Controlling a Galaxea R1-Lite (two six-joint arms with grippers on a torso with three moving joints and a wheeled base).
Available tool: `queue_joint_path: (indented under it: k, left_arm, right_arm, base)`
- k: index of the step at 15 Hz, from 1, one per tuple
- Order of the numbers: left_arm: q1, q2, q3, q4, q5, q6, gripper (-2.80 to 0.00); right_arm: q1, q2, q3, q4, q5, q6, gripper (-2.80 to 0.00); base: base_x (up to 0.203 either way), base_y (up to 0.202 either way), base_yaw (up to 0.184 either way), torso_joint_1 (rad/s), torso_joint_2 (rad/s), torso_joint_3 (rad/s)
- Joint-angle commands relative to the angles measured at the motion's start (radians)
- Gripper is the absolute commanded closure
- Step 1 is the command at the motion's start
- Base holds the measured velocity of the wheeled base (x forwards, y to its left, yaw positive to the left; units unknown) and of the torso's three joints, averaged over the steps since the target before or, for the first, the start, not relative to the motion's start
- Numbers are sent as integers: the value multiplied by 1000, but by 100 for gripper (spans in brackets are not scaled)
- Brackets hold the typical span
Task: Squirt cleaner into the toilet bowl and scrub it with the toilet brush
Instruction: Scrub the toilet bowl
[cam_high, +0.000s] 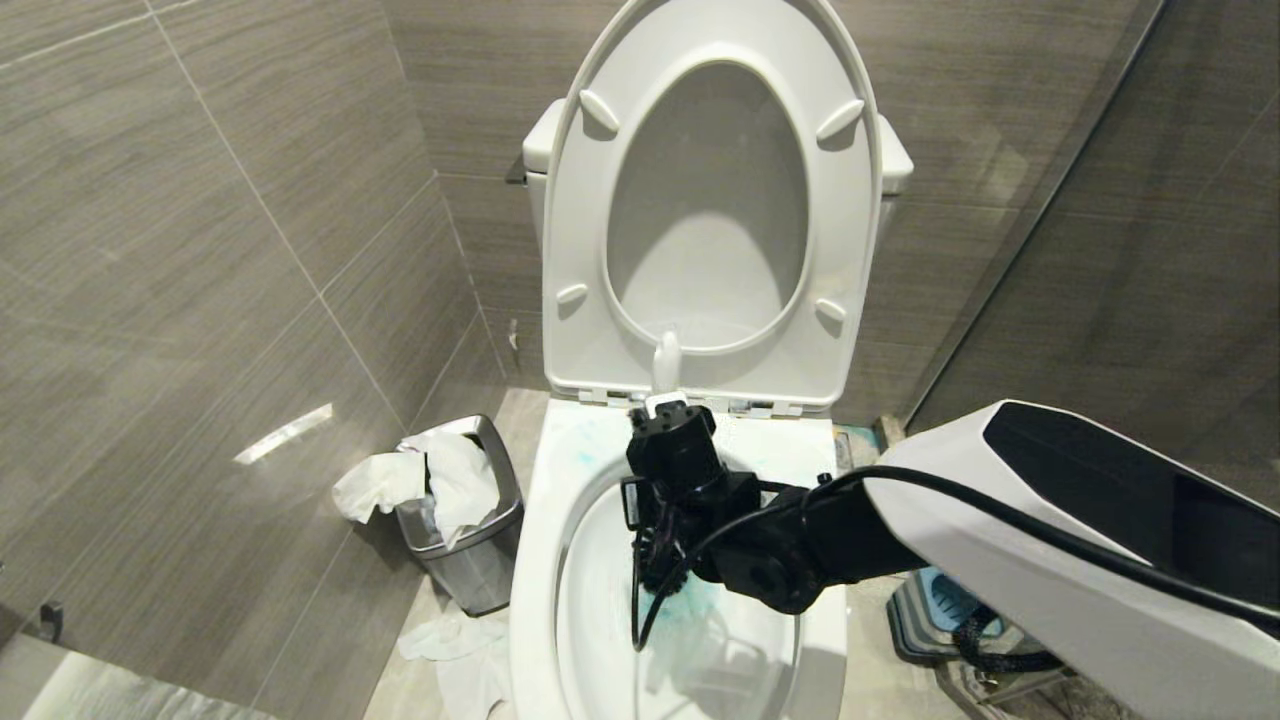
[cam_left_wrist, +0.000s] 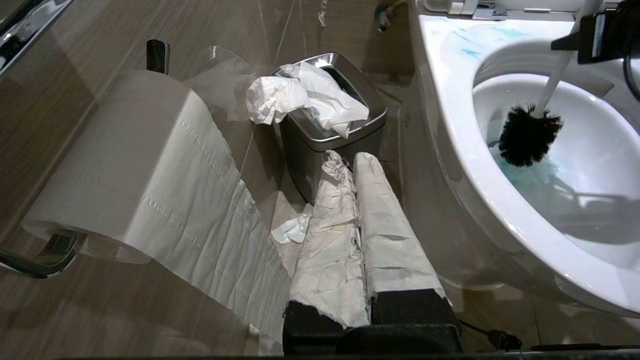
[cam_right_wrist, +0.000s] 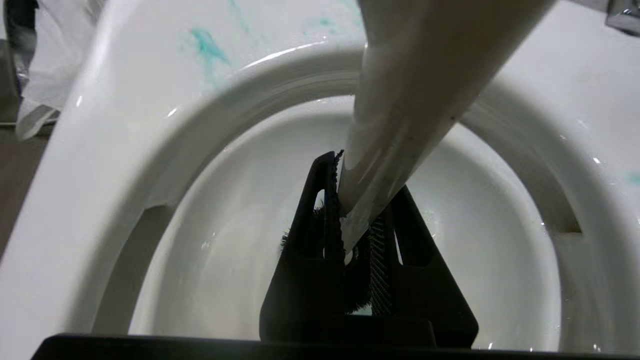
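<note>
From the head view, the right gripper (cam_high: 668, 408) hung over the far part of the toilet bowl (cam_high: 535, 560), pinching the white handle of the toilet brush (cam_high: 667, 362), whose rounded end stuck up in front of the raised seat. Blue cleaner (cam_high: 585, 452) smeared the far left of the rim and tinted the water. A steel waste bin (cam_high: 470, 545) stuffed with tissue stood on the floor to the left.

In the left wrist view, the left gripper (cam_left_wrist: 356, 159), its paper-wrapped fingers pressed together and empty, sat parked low beside the bowl, near a toilet roll (cam_left_wrist: 120, 170). The black bristle head reached down inside the bowl, at the blue-tinted water.

In the right wrist view, the black jaws clamped the handle, with bristles showing beyond them.

I judged the squirting done and the scrubbing in hand; next the head should sweep around the bowl wall and up under the rim. I could read no writing or brand anywhere
</note>
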Motion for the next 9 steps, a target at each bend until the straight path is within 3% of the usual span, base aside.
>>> queue_joint_path:
  k: [1, 4, 9]
  left_arm:
    - [0, 0, 0, 0, 0, 0, 0]
    - [0, 0, 0, 0, 0, 0, 0]
    - [0, 0, 0, 0, 0, 0, 0]
  right_arm:
    - [1, 63, -16, -5, -3, 2, 0]
    - [3, 58, -19, -4, -24, 3, 0]
    - [19, -115, 30, 4, -26, -1, 0]
  base:
    - [0, 0, 0, 0, 0, 0]
    - [0, 0, 0, 0, 0, 0]
    - [0, 0, 0, 0, 0, 0]
